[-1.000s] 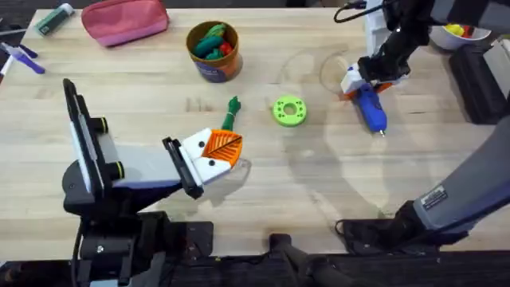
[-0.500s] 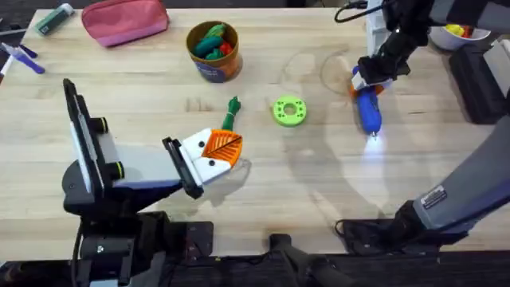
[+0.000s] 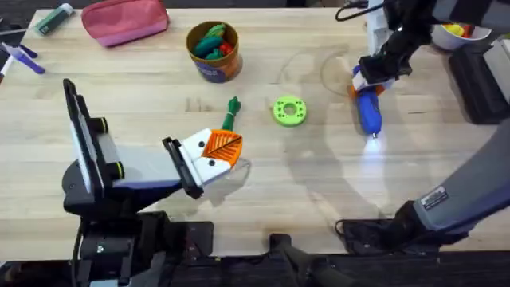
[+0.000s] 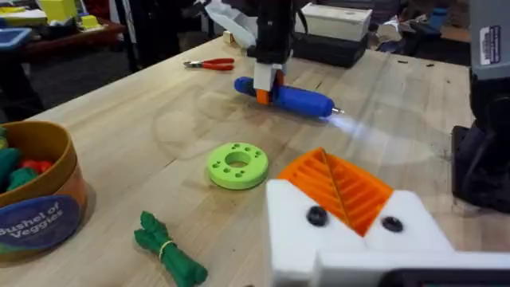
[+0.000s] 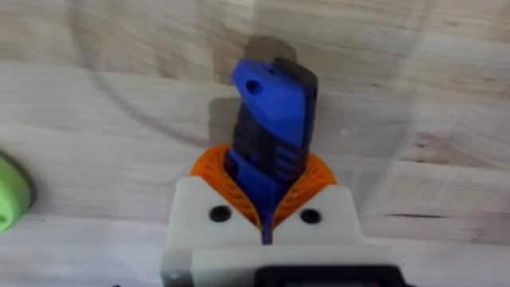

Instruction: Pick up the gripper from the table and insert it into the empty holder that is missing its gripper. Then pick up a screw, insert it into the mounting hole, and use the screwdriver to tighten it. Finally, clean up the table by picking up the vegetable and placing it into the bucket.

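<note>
Bench (image 3: 319,191) of pale wood, bucket (image 3: 213,50) toward its far edge. Right gripper (image 3: 368,80) near the far right corner, fingers clamped on the screwdriver (image 3: 369,112), lit tip low over the wood. Left gripper (image 3: 213,151) near the middle, fingers together on nothing. Vegetable (image 3: 231,112) lying just beyond it. Judging by that: tool still in hand — put it away, then fetch the vegetable.

A bright green disc with holes (image 3: 289,111) lies flat near the middle of the wooden table (image 3: 263,191). At the far left sit a pink pouch (image 3: 125,20), a green marker (image 3: 54,19) and purple pens (image 3: 22,56). Red-handled pliers (image 4: 209,64) lie farther back.
</note>
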You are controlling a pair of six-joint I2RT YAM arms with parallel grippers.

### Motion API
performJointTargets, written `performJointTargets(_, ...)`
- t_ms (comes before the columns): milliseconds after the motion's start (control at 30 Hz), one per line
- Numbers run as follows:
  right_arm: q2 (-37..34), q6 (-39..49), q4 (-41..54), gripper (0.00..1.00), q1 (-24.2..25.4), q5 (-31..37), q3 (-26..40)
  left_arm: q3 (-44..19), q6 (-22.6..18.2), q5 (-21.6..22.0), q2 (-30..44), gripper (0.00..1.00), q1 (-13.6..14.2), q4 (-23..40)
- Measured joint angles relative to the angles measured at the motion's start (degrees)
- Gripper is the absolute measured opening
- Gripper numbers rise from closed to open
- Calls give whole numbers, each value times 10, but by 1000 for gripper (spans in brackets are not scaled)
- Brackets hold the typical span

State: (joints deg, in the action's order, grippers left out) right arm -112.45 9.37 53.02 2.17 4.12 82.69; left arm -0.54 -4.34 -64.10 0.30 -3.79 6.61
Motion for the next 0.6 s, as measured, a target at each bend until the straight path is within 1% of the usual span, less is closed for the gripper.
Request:
performJointTargets(100, 24, 0, 8, 24, 0, -24, 10, 0, 0, 0, 0, 18, 0, 0)
performJointTargets(300, 118, 0, 7, 24, -18, -59, 44, 0, 0, 0, 0, 18, 0, 0)
performJointTargets(467, 196, -10, -12, 24, -57, -70, 61, 0, 0, 0, 0, 18, 0, 0)
performJointTargets(600, 250, -31, -58, 24, -99, -73, 63, 0, 0, 0, 0, 18, 0, 0)
